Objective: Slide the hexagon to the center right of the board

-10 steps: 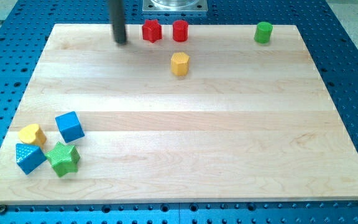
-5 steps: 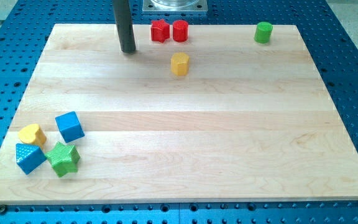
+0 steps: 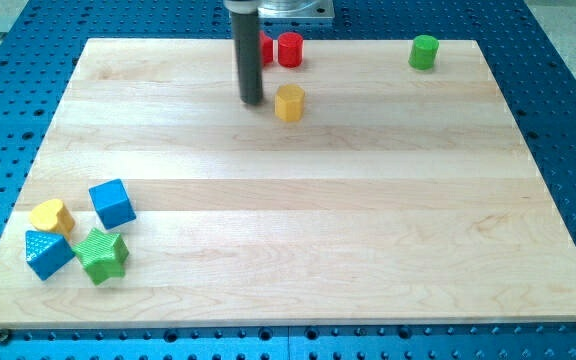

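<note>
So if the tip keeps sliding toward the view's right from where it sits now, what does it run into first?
Most likely the yellow hexagon block. My tip sits just to that block's left, at about the same height in the view, with a small gap between them. Nothing else lies in that gap.

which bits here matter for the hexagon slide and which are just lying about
In the job:
yellow hexagon
my tip, just to the hexagon's left in the view
wooden board

Lying about:
two red blocks
green cylinder
yellow heart
two blue blocks
green star
</note>
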